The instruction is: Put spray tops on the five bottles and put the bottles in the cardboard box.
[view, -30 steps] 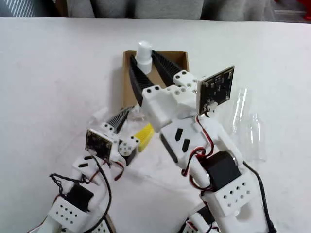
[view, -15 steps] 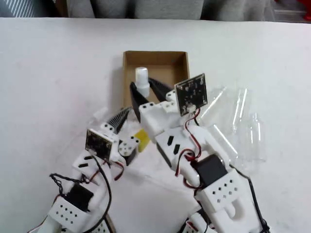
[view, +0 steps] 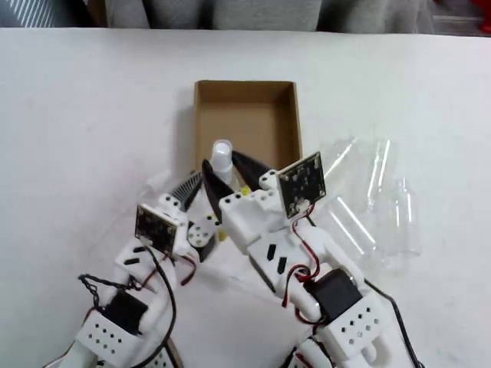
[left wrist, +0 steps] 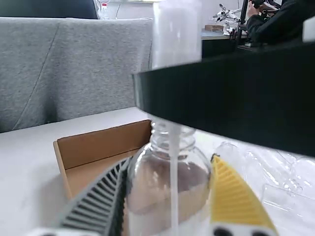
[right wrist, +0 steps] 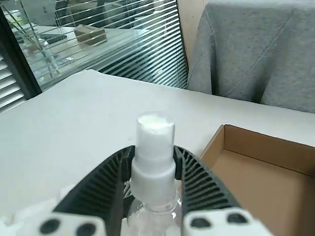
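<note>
At the cardboard box's (view: 245, 83) near edge, bottle (left wrist: 147, 187) under spray top (right wrist: 155, 142)

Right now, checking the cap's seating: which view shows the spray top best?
Right wrist view: the spray top is centred, gripped by the right hand. High view shows it from above; left wrist view, partly hidden.

clear glossy bottle (left wrist: 152, 189), matt cardboard box (view: 245, 123)
</note>
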### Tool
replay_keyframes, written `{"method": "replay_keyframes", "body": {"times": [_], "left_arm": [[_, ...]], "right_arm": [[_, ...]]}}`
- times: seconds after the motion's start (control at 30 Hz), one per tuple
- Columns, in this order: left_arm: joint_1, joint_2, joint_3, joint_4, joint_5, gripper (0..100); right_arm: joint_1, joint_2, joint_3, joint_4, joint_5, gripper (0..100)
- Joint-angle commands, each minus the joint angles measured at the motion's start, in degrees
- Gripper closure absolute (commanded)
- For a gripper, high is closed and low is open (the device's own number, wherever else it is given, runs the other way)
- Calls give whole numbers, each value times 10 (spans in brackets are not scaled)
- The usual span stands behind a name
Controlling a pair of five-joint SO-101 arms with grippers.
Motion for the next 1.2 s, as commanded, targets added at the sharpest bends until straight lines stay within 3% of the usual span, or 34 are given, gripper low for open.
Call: {"method": "replay_keyframes", "body": {"times": [0.0, 0.73, 1.03, 1.17], "left_arm": [[5, -10, -3, -14, -3, 891], [5, -10, -3, -14, -3, 891], [5, -10, -3, -14, -3, 891], [5, -10, -3, -14, -3, 891]], "right_arm": [[-15, -11, -4, -10, -2, 983], [22, -15, 5, -2, 0, 983], [16, -15, 9, -2, -5, 983], [-23, -15, 19, -1, -5, 983]]}}
